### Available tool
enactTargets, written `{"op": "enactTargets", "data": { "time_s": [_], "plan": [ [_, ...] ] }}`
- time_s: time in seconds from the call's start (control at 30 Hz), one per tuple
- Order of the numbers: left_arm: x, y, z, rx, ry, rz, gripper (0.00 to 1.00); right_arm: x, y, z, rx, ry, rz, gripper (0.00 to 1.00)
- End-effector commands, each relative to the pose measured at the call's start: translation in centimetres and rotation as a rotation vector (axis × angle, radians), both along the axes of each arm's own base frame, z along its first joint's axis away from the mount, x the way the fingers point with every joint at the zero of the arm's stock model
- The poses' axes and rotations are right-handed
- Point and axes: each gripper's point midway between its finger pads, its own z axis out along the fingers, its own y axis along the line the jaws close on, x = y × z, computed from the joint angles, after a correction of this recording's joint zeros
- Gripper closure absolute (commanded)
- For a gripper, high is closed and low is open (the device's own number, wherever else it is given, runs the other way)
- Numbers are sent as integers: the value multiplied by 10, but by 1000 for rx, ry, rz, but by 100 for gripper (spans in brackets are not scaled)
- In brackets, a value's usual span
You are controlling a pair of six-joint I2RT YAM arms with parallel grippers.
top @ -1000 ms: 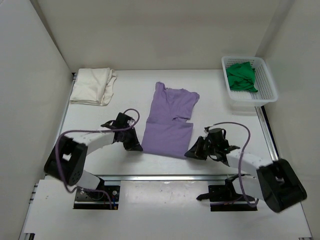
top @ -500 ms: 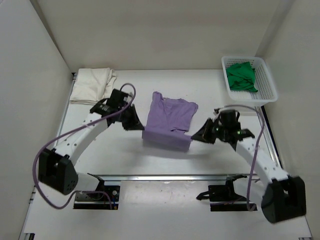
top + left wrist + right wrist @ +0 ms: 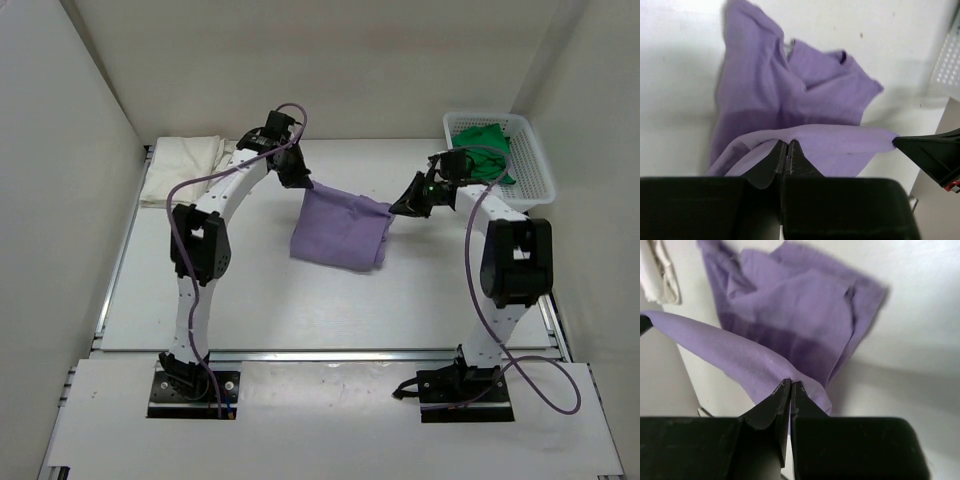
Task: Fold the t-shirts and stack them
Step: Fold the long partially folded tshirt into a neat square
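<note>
Fingers of left gripper [image 3: 788,145] pinched shut on one corner of lavender-purple soft cloth t-shirt [image 3: 340,232]; right gripper [image 3: 791,385] likewise closed on the opposite corner. Held edge lifted and stretched between them, the rest draped on mid-table. White plastic lattice basket [image 3: 537,172], far right corner, holds bunched bright green cloth shirt [image 3: 482,155]. Folded cream-white cloth shirt [image 3: 185,172] lies far left. White matte tabletop [image 3: 300,305]; plain white walls [image 3: 330,60] on three sides.
</note>
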Motion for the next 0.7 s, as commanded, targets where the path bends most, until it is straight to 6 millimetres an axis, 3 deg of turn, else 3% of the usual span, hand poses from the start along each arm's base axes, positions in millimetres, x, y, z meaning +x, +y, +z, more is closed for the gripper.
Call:
{"op": "enactTargets", "data": {
  "time_s": [0.0, 0.07, 0.17, 0.2, 0.23, 0.27, 0.3, 0.33, 0.37, 0.4, 0.5, 0.53, 0.6, 0.63, 0.67],
  "plan": [
    [31, 12, 11, 2, -45, 83, 99, 50, -12, 11, -18, -108, -3, 100],
    [43, 13, -11, -2, -21, 102, 97, 66, -15, -3, -40, -82, -7, 100],
    [63, 10, -19, -30, -47, 126, 91, 86, -24, -17, -80, -77, -18, 100],
    [66, 7, -18, -31, -63, 126, 85, 91, -24, -23, -85, -69, -21, 100],
    [74, 5, -6, -55, -101, 139, 78, 94, -26, -21, -81, -71, -28, 98],
    [77, 3, -4, -70, -108, 146, 71, 97, -27, -20, -83, -77, -30, 90],
    [82, 6, 2, -80, -124, 157, 60, 104, -28, -10, -77, -99, -36, 87],
    [85, 4, 8, -99, -138, 160, 50, 104, -25, -6, -81, -105, -27, 77],
    [89, 8, 17, -99, -163, 164, 47, 107, -27, -1, -93, -119, -30, 69],
    [87, 10, 22, -99, -164, 166, 43, 113, -25, 17, -98, -158, -28, 62],
    [73, 13, 25, -48, -171, 137, 42, 110, -18, 44, -133, -191, 16, 55],
    [71, 16, 22, -35, -173, 130, 42, 103, -15, 50, -152, -185, 32, 54],
    [43, 20, -3, 4, -124, 75, 42, 87, -5, 56, -157, -188, 72, 57],
    [41, 16, -3, -35, -144, 46, 40, 73, -3, 55, -158, -182, 86, 64],
    [26, 16, -16, -71, -145, 10, 35, 67, 2, 56, -153, -193, 97, 81]
  ]
}}
